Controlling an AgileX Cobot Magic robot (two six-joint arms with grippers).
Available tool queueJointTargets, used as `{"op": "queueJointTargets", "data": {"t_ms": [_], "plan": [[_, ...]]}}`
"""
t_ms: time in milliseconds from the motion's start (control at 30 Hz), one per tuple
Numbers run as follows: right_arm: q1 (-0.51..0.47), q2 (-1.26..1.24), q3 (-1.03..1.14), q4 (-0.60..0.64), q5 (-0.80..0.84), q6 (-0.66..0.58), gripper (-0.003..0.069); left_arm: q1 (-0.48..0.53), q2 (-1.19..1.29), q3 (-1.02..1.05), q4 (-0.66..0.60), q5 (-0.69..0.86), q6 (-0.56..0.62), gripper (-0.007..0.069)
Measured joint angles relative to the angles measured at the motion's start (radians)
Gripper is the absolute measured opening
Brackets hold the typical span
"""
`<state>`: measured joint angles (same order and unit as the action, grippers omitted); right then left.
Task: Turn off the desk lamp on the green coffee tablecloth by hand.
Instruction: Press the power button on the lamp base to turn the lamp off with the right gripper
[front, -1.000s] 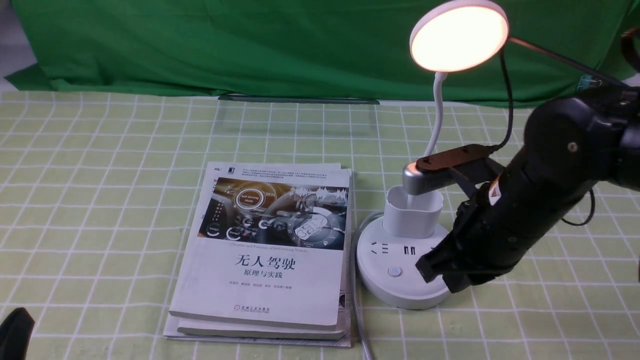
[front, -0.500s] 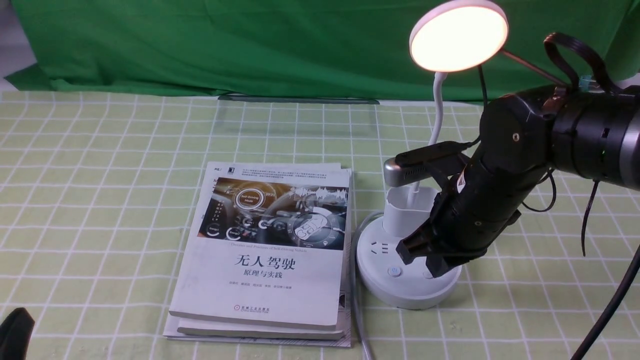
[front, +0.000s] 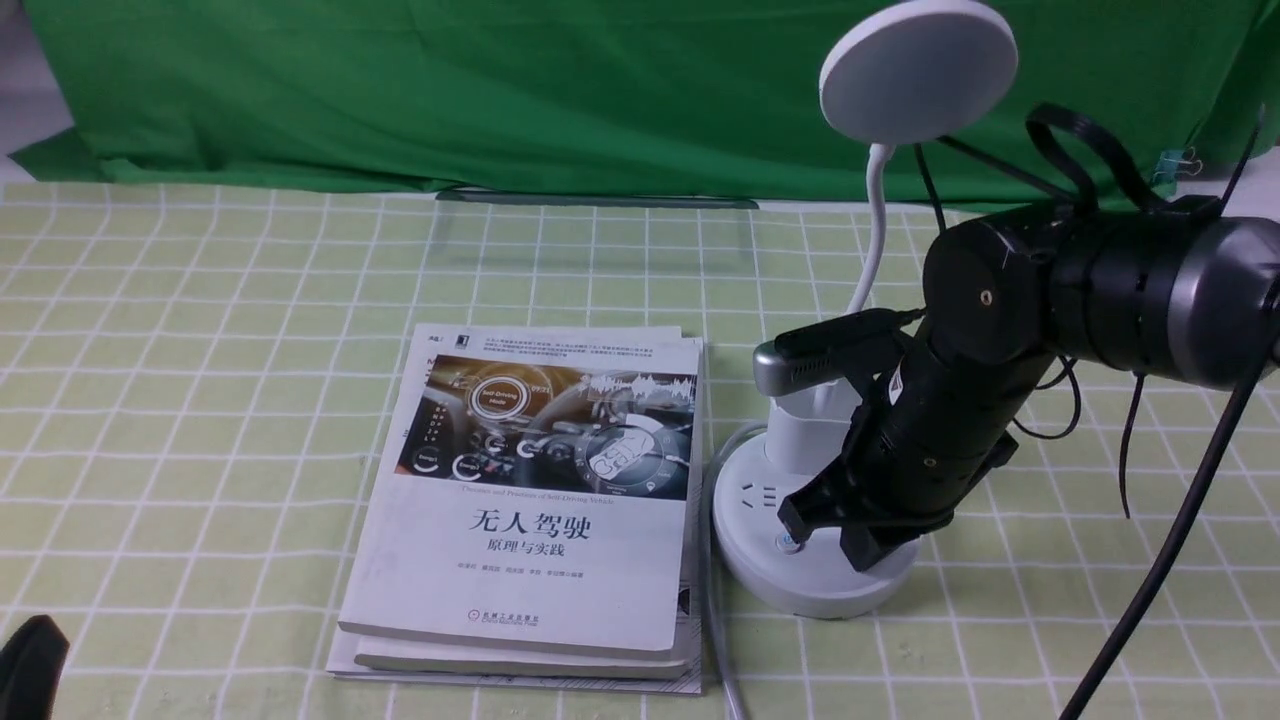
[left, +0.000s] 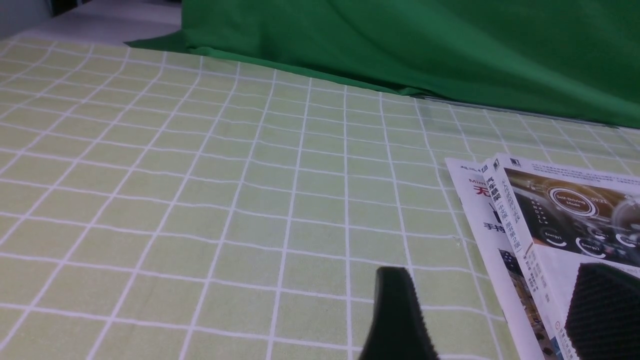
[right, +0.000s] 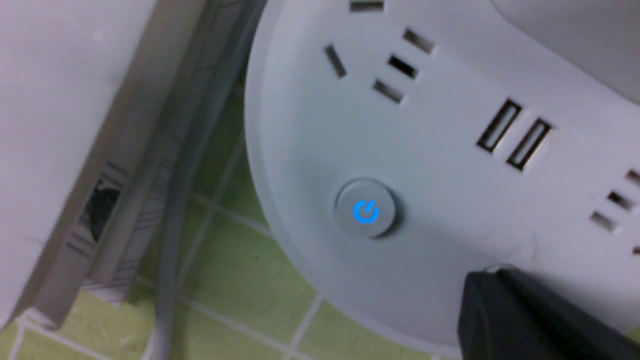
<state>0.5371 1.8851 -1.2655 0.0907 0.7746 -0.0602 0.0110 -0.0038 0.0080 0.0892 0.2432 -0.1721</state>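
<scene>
The right end effector (front: 835, 535), jaws closed and gripping nothing, is resting its tips on the round base of the desk lamp (front: 790, 585), which is standing directly beneath it on the green tablecloth (front: 250, 350), its disc head showing unlit above.

Ambient light even, fairly bright, no glare. Desk lamp (front: 918, 72) disc unlit. Soft shadow on tablecloth (front: 200, 400) beside lamp base. Right wrist view soft/blurry thruout; button (right: 365, 211) glows blue. Left wrist view: near fingers (left: 400, 315) out of focus, bkgd sharp.
</scene>
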Motion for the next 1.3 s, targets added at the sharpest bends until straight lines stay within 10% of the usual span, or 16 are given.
{"op": "queueJointTargets", "data": {"t_ms": [1300], "plan": [[0.000,-0.056,0.006,-0.024,-0.027,0.009,0.0046,0.000,0.000,0.000,0.000,0.000,0.000,0.0410]]}}
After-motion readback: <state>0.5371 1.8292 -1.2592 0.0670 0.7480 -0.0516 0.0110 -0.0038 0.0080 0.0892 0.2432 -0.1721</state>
